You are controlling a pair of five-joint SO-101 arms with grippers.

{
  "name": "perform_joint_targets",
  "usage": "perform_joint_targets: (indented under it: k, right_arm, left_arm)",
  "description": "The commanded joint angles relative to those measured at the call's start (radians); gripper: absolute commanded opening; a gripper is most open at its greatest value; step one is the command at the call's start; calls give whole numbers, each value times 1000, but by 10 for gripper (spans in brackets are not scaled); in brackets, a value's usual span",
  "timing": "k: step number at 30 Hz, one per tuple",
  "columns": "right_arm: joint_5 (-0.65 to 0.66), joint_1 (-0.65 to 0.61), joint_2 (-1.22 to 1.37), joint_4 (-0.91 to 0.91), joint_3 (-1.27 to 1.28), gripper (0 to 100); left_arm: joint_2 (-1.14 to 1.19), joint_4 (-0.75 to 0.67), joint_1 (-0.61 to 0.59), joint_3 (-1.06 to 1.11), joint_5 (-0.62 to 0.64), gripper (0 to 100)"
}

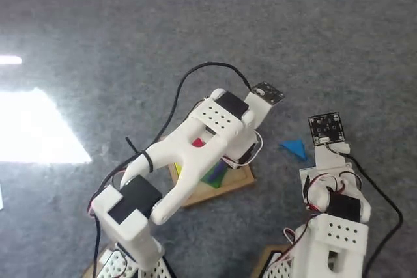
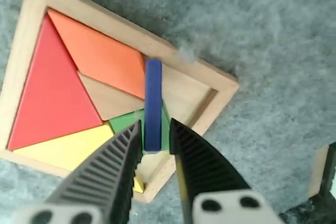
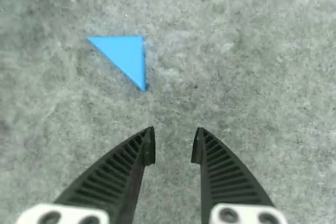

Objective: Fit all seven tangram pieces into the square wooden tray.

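Blue piece (image 2: 153, 93), pinched edge-on by left gripper (image 2: 155, 125), hangs over vacant tray (image 2: 100, 21) corner for insertion; right gripper (image 3: 174, 134) spread.

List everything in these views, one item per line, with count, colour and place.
wooden tray: one, pale wood, on the mat beneath the left gripper
red triangle: one, red, flat in the tray
orange parallelogram: one, orange, flat in the tray beside the red one
yellow piece: one, yellow, flat in the tray along an edge
green piece: one, green, in the tray, partly hidden by the fingers
dark blue piece: one, dark blue, on edge over the tray between the left gripper's fingers
light blue triangle: one, light blue, on the mat outside the tray, ahead of the right gripper
mat: one, grey, covering the table
left gripper: one, black fingers, closed on the dark blue piece
right gripper: one, black fingers, open above bare mat
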Motion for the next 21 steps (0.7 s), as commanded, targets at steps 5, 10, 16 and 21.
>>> perform_joint_targets:
  k: [5,10,16,21]
  right_arm:
    - [11,-12,4,-19,-55,133]
    - [11,-12,4,-19,-54,133]
    - [11,-12,4,-15,-54,133]
    - [11,-13,4,-18,-54,133]
  left_arm:
    - [-55,12,64,-91,-6,80]
    - [-55,-5,58,-137,20,80]
    - [-57,74,-5,-162,-14,76]
    - [-64,97,-64,-35,-106,76]
